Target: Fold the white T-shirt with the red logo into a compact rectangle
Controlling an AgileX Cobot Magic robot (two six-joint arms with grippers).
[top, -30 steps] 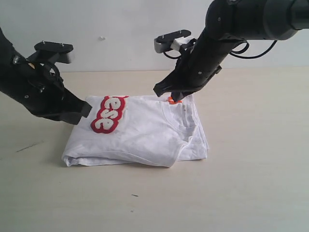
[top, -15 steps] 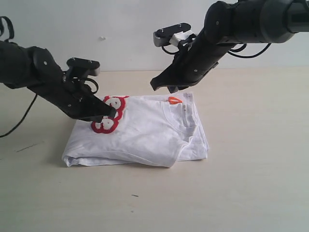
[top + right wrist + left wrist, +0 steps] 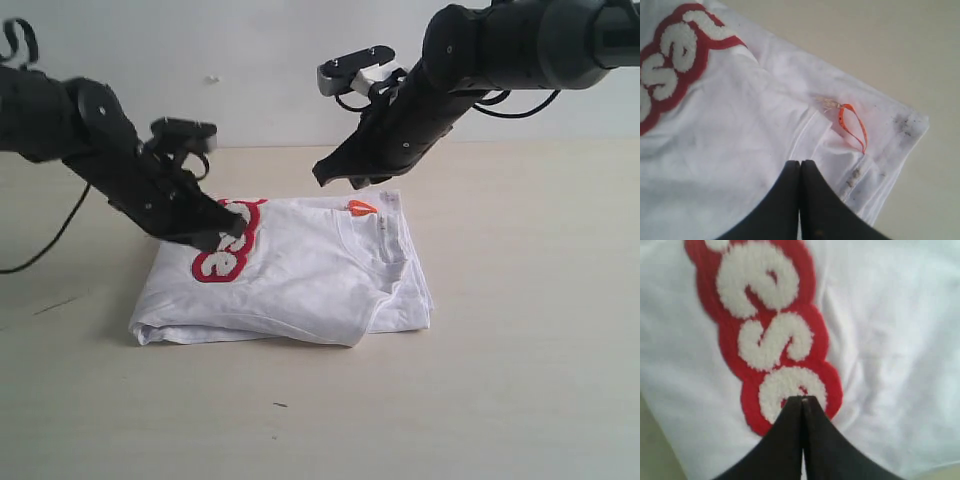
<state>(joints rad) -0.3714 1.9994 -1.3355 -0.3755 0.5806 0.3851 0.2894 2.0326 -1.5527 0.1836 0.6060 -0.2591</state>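
The white T-shirt [image 3: 300, 270] lies folded into a thick rectangle on the table. Its red logo [image 3: 228, 252] with fuzzy white letters runs along the left part [image 3: 770, 335]. An orange neck tag [image 3: 361, 208] sits by the ribbed collar [image 3: 852, 125]. My left gripper [image 3: 235, 228] is shut, empty, its tips just over the logo's lowest letter [image 3: 801, 399]. My right gripper [image 3: 335, 180] is shut with nothing in it, hovering above the shirt's far edge near the collar [image 3: 800, 162].
A pale wooden table [image 3: 520, 380] carries the shirt, with a white wall behind. Small dark specks mark the table in front of the shirt [image 3: 279, 405]. Grey smudges show on the shirt's collar corner [image 3: 905, 122].
My left gripper has swung in from the shirt's left edge onto the logo and come down. My right gripper has barely moved.
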